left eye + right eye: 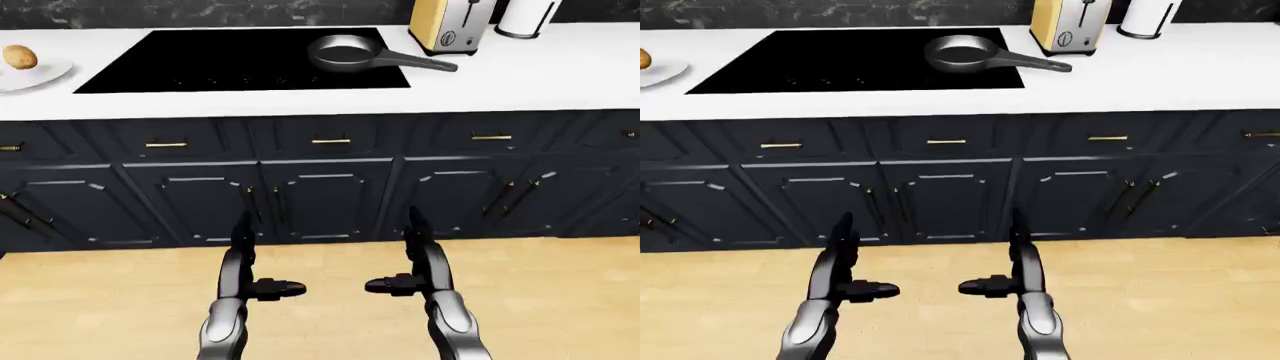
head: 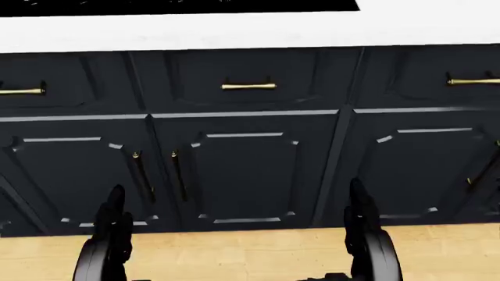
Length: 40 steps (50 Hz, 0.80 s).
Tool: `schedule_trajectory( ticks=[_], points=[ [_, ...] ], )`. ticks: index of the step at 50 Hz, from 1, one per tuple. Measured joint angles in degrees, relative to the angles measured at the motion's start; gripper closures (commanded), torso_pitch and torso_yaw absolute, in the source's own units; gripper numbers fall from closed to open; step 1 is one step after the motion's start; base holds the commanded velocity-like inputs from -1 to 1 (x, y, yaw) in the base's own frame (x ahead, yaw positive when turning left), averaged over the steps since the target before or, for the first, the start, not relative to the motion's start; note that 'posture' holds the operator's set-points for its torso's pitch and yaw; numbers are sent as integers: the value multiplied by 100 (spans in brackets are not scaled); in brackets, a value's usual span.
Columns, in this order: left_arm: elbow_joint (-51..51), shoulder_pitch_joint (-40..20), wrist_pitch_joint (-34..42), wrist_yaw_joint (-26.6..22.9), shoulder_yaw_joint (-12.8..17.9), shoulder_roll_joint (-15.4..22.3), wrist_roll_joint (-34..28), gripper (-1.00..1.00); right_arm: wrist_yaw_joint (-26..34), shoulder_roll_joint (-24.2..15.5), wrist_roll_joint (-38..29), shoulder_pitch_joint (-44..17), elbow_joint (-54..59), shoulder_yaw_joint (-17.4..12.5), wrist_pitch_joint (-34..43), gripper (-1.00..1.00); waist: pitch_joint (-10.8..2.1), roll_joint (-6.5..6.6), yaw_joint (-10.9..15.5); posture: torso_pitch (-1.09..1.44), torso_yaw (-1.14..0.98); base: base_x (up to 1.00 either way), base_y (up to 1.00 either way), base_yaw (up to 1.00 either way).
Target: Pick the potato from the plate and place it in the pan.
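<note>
On the white tabletop [image 1: 560, 75], at the far left of the left-eye view, the potato [image 1: 19, 56] lies on a white plate [image 1: 45, 75]. The pan [image 1: 345, 54] sits on the black cooktop [image 1: 200, 64] near that surface's upper right corner, handle pointing right, well apart from the plate. A yellow-sided toaster [image 1: 450, 24] and a white roll [image 1: 527, 16] stand to the right of the pan, at the top of the view. Dark cabinets [image 1: 325, 187] with brass handles fill the middle band, above a wooden floor [image 1: 560, 300]. Both hands are low, over the floor: left hand [image 1: 245, 274] and right hand [image 1: 420, 270], fingers spread wide and holding nothing, thumbs pointing toward each other.
</note>
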<state>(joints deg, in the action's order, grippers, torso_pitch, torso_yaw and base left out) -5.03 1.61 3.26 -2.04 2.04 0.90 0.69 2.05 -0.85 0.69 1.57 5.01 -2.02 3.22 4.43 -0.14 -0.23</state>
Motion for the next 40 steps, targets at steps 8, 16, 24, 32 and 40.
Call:
schedule_trajectory(
  ticks=[8, 16, 24, 32, 40],
  points=[
    [579, -27, -198, -73, 30, -5, 188, -100, 165, -3, -83, -74, -89, 128, -249, -100, -320, -31, 53, 0, 0, 0, 0, 0],
    [577, -55, -69, -63, 47, 1, 232, -100, 119, -9, -164, -104, -93, 69, -247, -100, -356, -19, 48, 0, 0, 0, 0, 0],
    [1865, -776, 1568, 305, 444, 157, 682, -100, -188, -98, -28, -337, -710, -175, 723, -100, -376, -39, 44, 0, 0, 0, 0, 0],
    [2909, -2163, 3455, 920, 1100, 797, 1261, -100, -764, -659, 133, -1603, -2043, -907, 2178, -100, -416, 20, 49, 0, 0, 0, 0, 0],
    [2990, -4532, 5609, 2044, 1679, 1632, 2288, -100, -1328, -1558, 717, -4192, -1605, -1151, 3852, -100, -279, 2, 0, 0, 0, 0, 0, 0]
  ],
)
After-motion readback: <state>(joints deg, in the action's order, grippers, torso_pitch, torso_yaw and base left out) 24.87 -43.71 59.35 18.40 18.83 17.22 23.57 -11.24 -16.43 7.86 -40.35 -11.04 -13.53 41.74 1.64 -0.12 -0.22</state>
